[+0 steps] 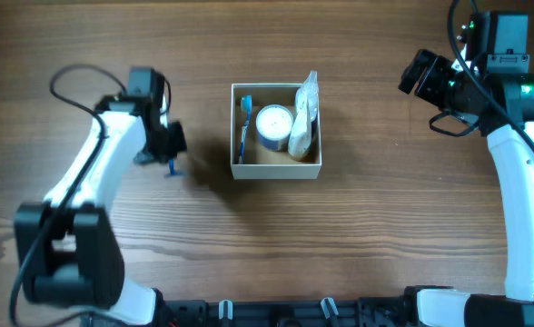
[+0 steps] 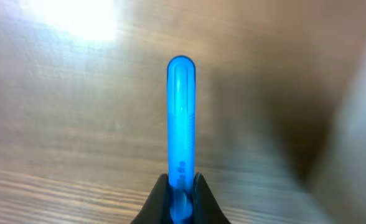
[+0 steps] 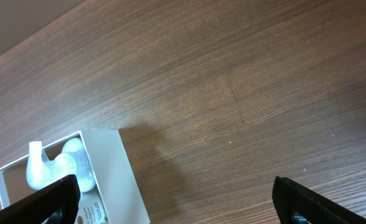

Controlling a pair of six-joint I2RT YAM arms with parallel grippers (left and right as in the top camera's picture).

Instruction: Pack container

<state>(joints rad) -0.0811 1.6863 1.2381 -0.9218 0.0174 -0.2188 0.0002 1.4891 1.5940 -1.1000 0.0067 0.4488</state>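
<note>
Left of the container (image 1: 276, 171), the left end effector (image 2: 182, 186) clenches a blue stick (image 2: 181, 112) by one end; the right end effector (image 3: 183, 199) is released. Held so, the stick could swivel and snag the rim.

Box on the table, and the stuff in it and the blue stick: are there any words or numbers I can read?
Nothing here can be read.
On the white pouch in the cardboard box: tiny dark print, too blurred to read.
On the blue plastic stick: small dots by the left end effector, not readable.
On the jar lid: plain white, no words.
</note>
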